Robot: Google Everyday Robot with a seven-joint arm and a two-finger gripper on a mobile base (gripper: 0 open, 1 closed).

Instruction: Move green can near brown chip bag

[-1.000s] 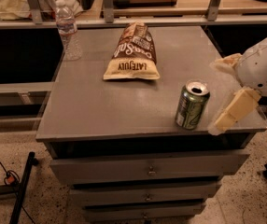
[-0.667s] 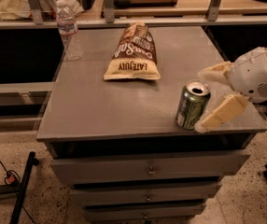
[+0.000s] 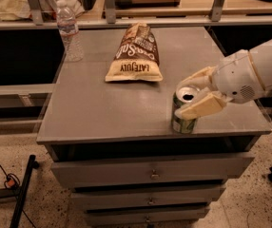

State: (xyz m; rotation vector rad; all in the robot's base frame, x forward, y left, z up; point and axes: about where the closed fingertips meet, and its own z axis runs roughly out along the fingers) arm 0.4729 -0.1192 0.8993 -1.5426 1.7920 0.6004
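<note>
The green can (image 3: pixel 181 121) stands upright near the front right edge of the grey cabinet top (image 3: pixel 102 108), its silver top open. My gripper (image 3: pixel 193 93) reaches in from the right and is open. One pale finger lies behind the can's top and the other crosses in front of its upper side. Whether they press on the can I cannot tell. The brown chip bag (image 3: pixel 136 53) lies flat farther back, left of the can, with its tan "LATE JULY" end toward me. A wide gap of bare top separates can and bag.
A clear plastic water bottle (image 3: pixel 69 32) stands at the back left corner. A shelf rail with metal posts (image 3: pixel 110 4) runs behind the cabinet. Drawers (image 3: pixel 150 175) sit below the top. A dark stand leg (image 3: pixel 22 194) is on the floor at the left.
My gripper has moved left from beside the can to over it, so its fingers now straddle the can's top. The can has moved a little to the left; the bag has not moved.
</note>
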